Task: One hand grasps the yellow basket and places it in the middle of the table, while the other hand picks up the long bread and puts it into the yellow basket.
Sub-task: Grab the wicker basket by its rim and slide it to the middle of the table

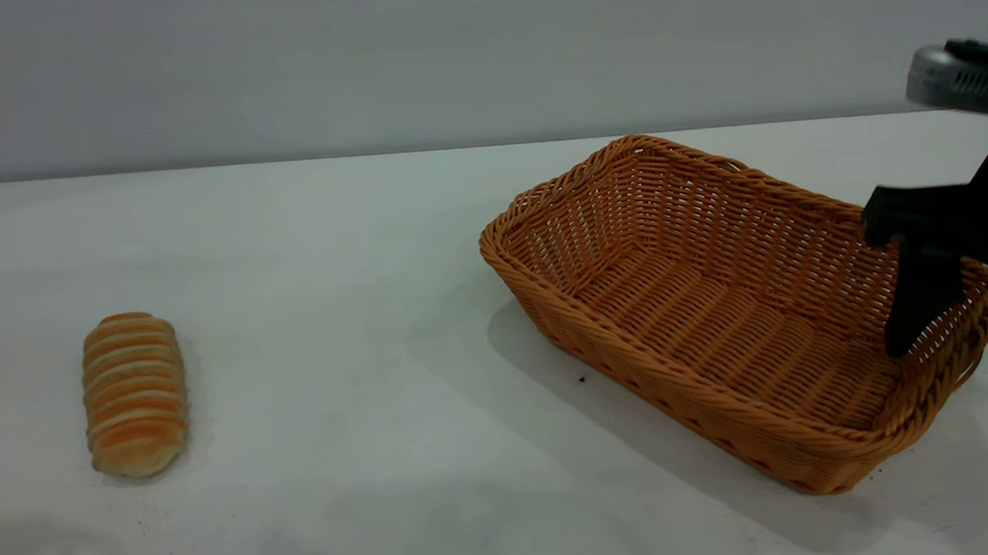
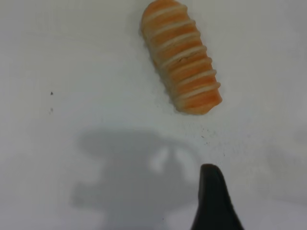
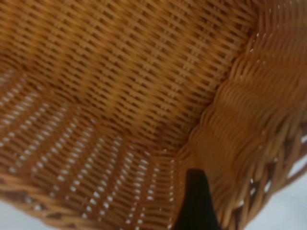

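Note:
The yellow basket (image 1: 712, 301) is at the right of the table (image 1: 335, 276), tilted, with its left end raised above its shadow. My right gripper (image 1: 968, 340) straddles the basket's right end wall, one finger (image 1: 920, 300) inside and the other outside, shut on it. The right wrist view shows the inner finger (image 3: 194, 203) against the woven wall (image 3: 240, 143). The long bread (image 1: 135, 393) lies at the table's left. In the left wrist view, the bread (image 2: 181, 55) lies beyond my left gripper (image 2: 249, 211), of which one fingertip (image 2: 212, 196) shows, above the bare table. The left gripper is outside the exterior view.
White tabletop stretches between the bread and the basket, with a few dark specks (image 1: 582, 379). A grey wall runs behind the table's far edge (image 1: 289, 160). My left arm's shadow (image 2: 139, 167) falls on the table near the bread.

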### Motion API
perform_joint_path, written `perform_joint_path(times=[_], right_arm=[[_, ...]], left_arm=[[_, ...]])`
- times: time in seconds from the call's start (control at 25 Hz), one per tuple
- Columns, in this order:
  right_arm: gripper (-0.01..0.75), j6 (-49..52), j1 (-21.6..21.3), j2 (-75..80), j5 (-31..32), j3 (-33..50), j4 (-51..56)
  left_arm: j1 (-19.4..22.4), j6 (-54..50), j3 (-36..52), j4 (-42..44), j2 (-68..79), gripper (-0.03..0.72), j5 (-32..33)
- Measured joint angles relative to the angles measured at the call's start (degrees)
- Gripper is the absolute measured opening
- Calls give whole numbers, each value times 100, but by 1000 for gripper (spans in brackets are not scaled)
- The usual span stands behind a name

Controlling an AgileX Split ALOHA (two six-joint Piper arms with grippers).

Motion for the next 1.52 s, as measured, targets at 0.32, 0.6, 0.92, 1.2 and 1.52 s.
perform_joint_path(times=[0.32, 0.6, 0.92, 1.2, 1.52], right_arm=[[583, 0, 0, 631, -426, 0, 0], [342, 0, 0, 971, -826, -11, 6], [48, -270, -60, 985, -668, -379, 80], [49, -1566, 19, 987, -212, -904, 1316], [49, -3387, 620, 1260, -201, -1320, 3192]], left_arm=[[0, 0, 0, 0, 0, 531, 23], [0, 0, 0, 0, 0, 531, 23], [0, -15, 0, 0, 0, 531, 23], [0, -15, 0, 0, 0, 531, 23], [0, -15, 0, -95, 0, 531, 23]])
